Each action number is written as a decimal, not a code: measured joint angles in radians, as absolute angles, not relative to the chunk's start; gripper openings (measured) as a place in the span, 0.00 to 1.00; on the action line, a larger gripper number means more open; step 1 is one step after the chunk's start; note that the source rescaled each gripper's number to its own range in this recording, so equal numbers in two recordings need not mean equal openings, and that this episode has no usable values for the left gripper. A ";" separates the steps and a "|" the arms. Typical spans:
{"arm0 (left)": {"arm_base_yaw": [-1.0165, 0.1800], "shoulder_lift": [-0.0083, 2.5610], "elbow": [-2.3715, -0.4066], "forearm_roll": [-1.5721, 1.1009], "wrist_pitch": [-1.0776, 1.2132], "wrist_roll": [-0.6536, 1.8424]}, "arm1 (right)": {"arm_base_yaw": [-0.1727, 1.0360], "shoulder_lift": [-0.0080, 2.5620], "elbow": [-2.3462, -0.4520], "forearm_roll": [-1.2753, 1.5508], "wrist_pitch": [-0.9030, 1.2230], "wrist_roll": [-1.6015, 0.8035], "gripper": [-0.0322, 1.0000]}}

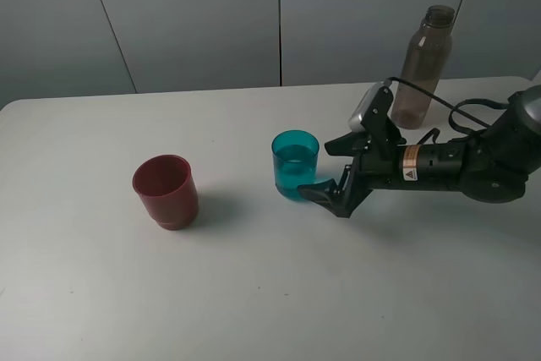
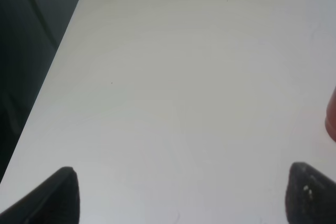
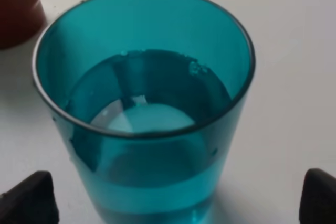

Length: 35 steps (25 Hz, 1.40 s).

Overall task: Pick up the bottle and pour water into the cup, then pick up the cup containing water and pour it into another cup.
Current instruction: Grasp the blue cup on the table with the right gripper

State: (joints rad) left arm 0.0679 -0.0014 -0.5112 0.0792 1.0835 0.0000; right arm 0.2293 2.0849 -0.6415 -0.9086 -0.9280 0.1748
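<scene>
The teal cup (image 1: 295, 165) stands upright near the middle of the white table (image 1: 254, 293), roughly half full of water (image 3: 139, 116). The right gripper (image 1: 327, 172) lies low and level at the cup's right side. Its fingers (image 3: 27, 201) are spread wide, with the cup's lower part between them. In the right wrist view a strip of table shows between each fingertip and the cup's side. From the high camera the nearer finger may be brushing the cup's base, though that angle is too poor to tell.

The red cup (image 1: 165, 190) stands upright well to the left of the teal cup, apart from it. The bottle (image 1: 425, 69) stands upright and uncapped toward the table's far edge, behind the right arm and apart from the gripper.

The left gripper (image 2: 184, 203) hangs with its fingers (image 2: 59, 199) spread apart over bare table, and a rounded table corner shows ahead of it. A sliver of the red cup shows at the border of the left wrist view.
</scene>
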 joint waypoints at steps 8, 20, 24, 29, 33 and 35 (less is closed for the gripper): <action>0.068 -0.001 -0.511 0.079 1.083 0.007 | 0.271 2.106 -0.681 -0.903 -0.980 0.172 1.00; 0.068 -0.001 -0.511 0.079 1.083 0.007 | 0.353 2.185 -0.751 -0.841 -0.989 0.165 1.00; 0.068 -0.001 -0.511 0.079 1.083 0.007 | 0.363 2.189 -0.756 -0.823 -0.989 0.164 1.00; 0.068 -0.001 -0.511 0.079 1.083 0.007 | 0.367 2.189 -0.756 -0.808 -0.989 0.156 1.00; 0.068 -0.001 -0.511 0.079 1.083 0.007 | 0.367 2.189 -0.756 -0.776 -0.987 0.141 1.00; 0.068 -0.001 -0.511 0.079 1.083 0.007 | 0.367 2.189 -0.756 -0.774 -0.987 0.138 1.00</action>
